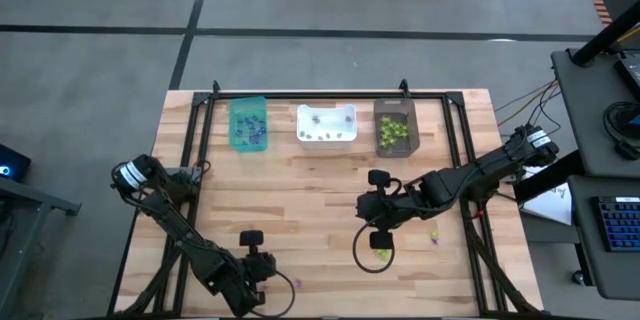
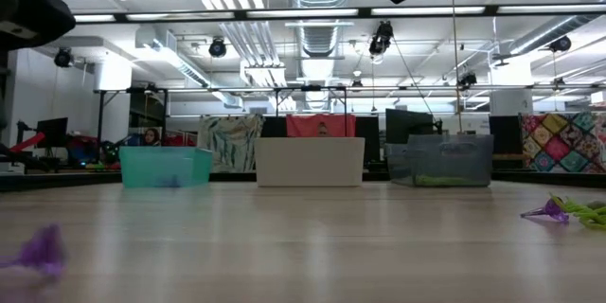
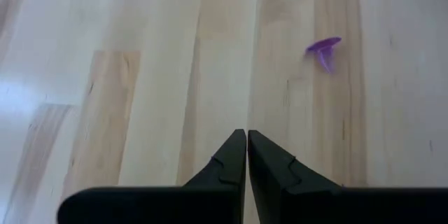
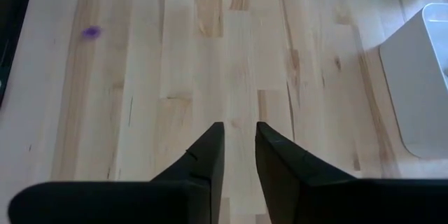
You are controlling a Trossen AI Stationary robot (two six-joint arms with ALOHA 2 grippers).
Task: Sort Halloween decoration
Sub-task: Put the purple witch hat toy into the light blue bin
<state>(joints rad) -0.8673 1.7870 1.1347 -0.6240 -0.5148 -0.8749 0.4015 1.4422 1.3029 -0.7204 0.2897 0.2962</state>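
Note:
The Halloween decoration shows as tiny trinkets lying on the wooden table. A purple one (image 3: 323, 47) lies flat ahead of my left gripper (image 3: 246, 134), which is shut with nothing visible between its fingers, near the table's front edge (image 1: 278, 286). My right gripper (image 4: 239, 130) stands over the table's middle (image 1: 362, 212), slightly open, with only bare wood in the gap. A green trinket (image 1: 383, 253) and a purple one (image 1: 435, 238) lie close to the right arm. Two more purple trinkets (image 4: 89, 32) lie farther off in the right wrist view.
Three bins stand in a row at the table's far edge: teal (image 1: 248, 123), white (image 1: 327, 125) and dark (image 1: 396, 128), each holding trinkets. A black frame (image 1: 200, 130) borders the table. A cable loop (image 1: 370, 257) hangs under the right arm.

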